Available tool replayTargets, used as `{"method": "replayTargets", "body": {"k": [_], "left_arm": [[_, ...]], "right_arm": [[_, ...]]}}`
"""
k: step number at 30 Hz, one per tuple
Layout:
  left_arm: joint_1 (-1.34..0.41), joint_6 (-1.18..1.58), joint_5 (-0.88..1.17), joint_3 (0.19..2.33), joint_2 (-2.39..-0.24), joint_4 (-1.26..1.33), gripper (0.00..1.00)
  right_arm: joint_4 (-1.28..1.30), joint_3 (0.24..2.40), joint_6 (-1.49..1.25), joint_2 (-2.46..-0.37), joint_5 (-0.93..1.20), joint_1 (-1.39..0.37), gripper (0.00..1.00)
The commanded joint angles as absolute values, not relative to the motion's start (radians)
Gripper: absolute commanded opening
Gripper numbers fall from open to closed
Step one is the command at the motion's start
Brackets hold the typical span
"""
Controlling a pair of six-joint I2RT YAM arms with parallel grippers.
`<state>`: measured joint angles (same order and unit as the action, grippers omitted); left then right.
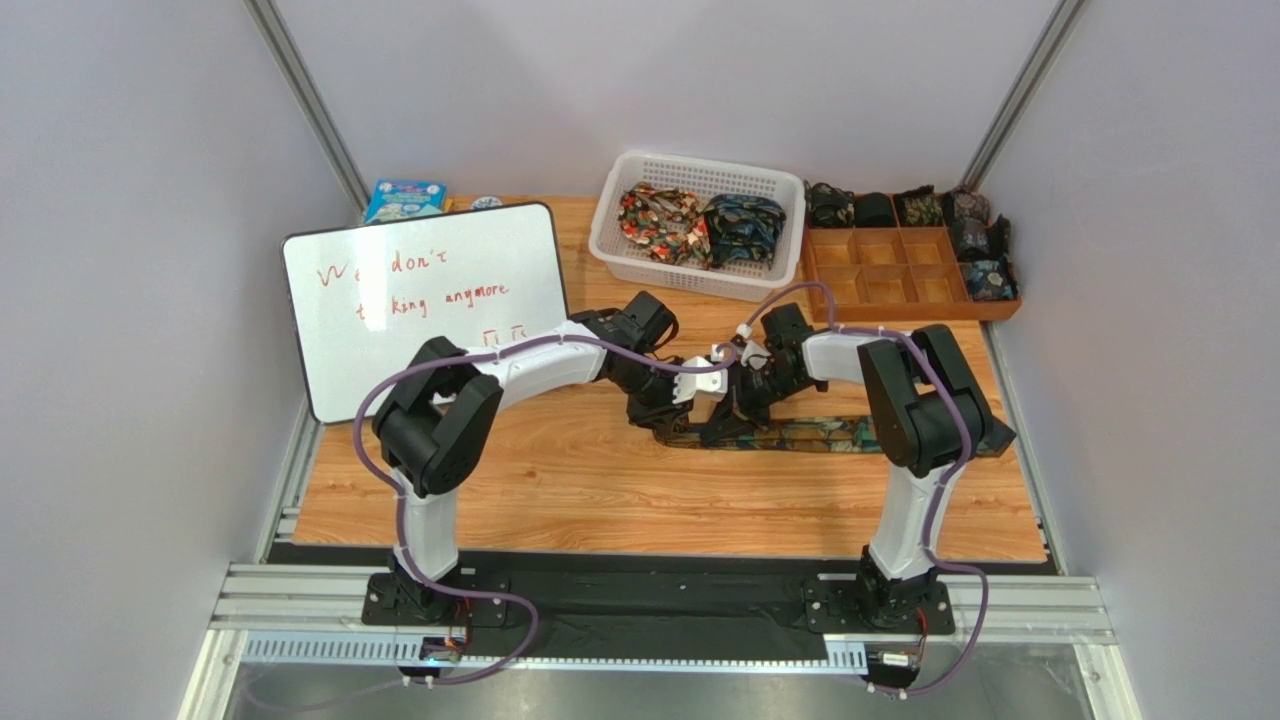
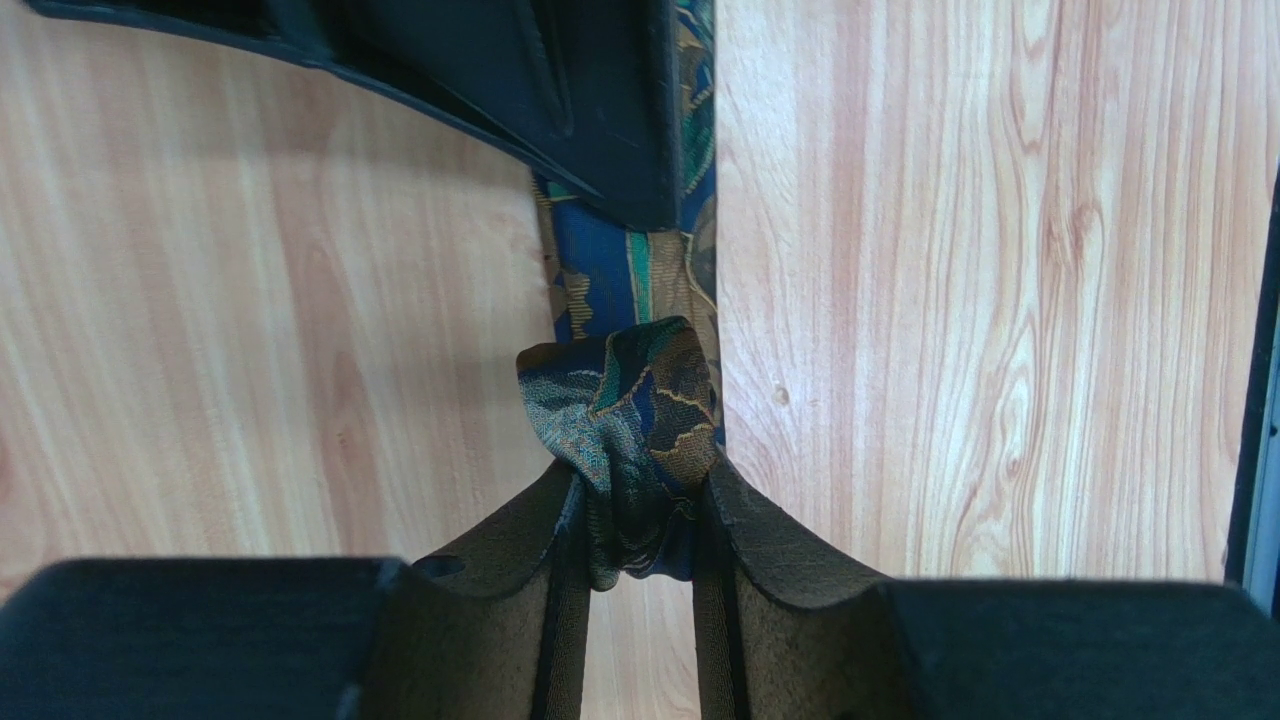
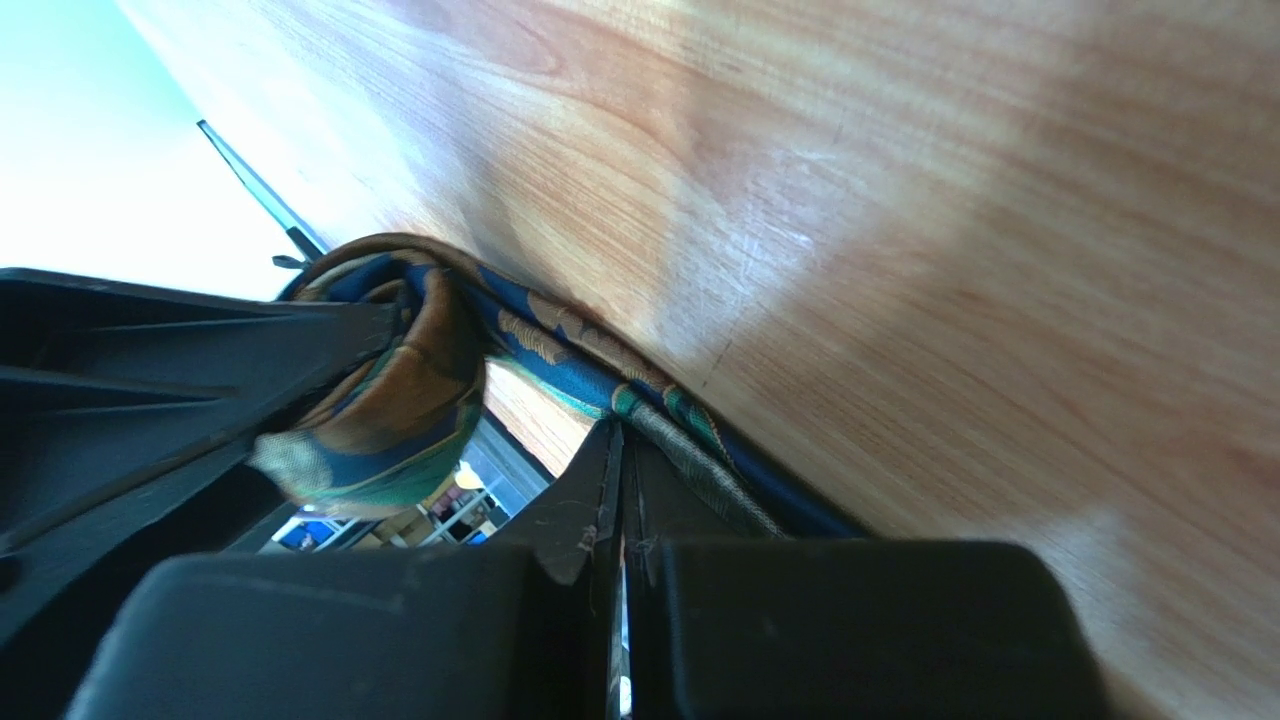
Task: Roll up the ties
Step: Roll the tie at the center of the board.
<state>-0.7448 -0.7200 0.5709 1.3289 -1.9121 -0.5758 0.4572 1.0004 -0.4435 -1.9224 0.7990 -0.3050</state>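
One tie [image 1: 819,435], dark blue with green and gold pattern, lies stretched along the wooden table toward the right. Its left end is folded into a small bunch [image 2: 624,398], and my left gripper [image 2: 639,518] is shut on that bunch. In the top view the left gripper [image 1: 679,393] and the right gripper [image 1: 732,408] meet over this end. My right gripper [image 3: 616,443] is shut with a thin bit of the tie between its fingers, its tips resting against the tie's strip [image 3: 601,353] on the table. The curled end [image 3: 383,413] shows just left of it.
A white slotted basket [image 1: 609,225] at the back holds bunched ties [image 1: 706,225]. The wooden compartment tray [image 1: 902,278] at back right has rolled ties [image 1: 969,218] in its far cells. A whiteboard [image 1: 428,300] leans at the left, a blue box [image 1: 406,198] behind it.
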Motion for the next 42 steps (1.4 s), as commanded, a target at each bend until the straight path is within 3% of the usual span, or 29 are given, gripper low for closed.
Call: {"method": "replayTargets", "body": {"k": [1,7,14,22,28,33,35,40,42], "left_arm": [[-0.768,-0.796,0.572,1.35,-1.943,-0.647,0.15],[-0.793,-0.772,0.5,1.368,-1.991,-0.638,0.18],[-0.801,-0.772,0.482,1.371,-2.005,-0.635,0.18],[-0.799,-0.787,0.499,1.371,-2.011,-0.644,0.2],[-0.801,-0.792,0.5,1.374,-2.013,-0.646,0.21],[-0.801,-0.788,0.495,1.378,-2.016,-0.646,0.24],[-0.798,-0.781,0.499,1.373,-2.008,-0.64,0.33],[-0.761,-0.723,0.552,1.347,-1.944,-0.605,0.61],[-0.756,-0.695,0.566,1.33,-1.918,-0.582,0.66]], "right_arm": [[0.446,0.997,-0.402,-1.948,0.661,-0.302,0.0],[0.365,0.965,-0.462,-1.812,0.791,-0.299,0.1],[0.262,0.925,-0.58,-1.733,0.87,-0.304,0.36],[0.187,0.908,-0.589,-1.793,0.856,-0.333,0.39],[0.156,0.9,-0.6,-1.821,0.856,-0.357,0.36],[0.176,0.905,-0.58,-1.836,0.862,-0.359,0.07],[0.199,0.908,-0.563,-1.845,0.848,-0.353,0.0],[0.248,0.902,-0.511,-1.871,0.787,-0.327,0.0],[0.261,0.903,-0.506,-1.896,0.779,-0.31,0.0]]}}
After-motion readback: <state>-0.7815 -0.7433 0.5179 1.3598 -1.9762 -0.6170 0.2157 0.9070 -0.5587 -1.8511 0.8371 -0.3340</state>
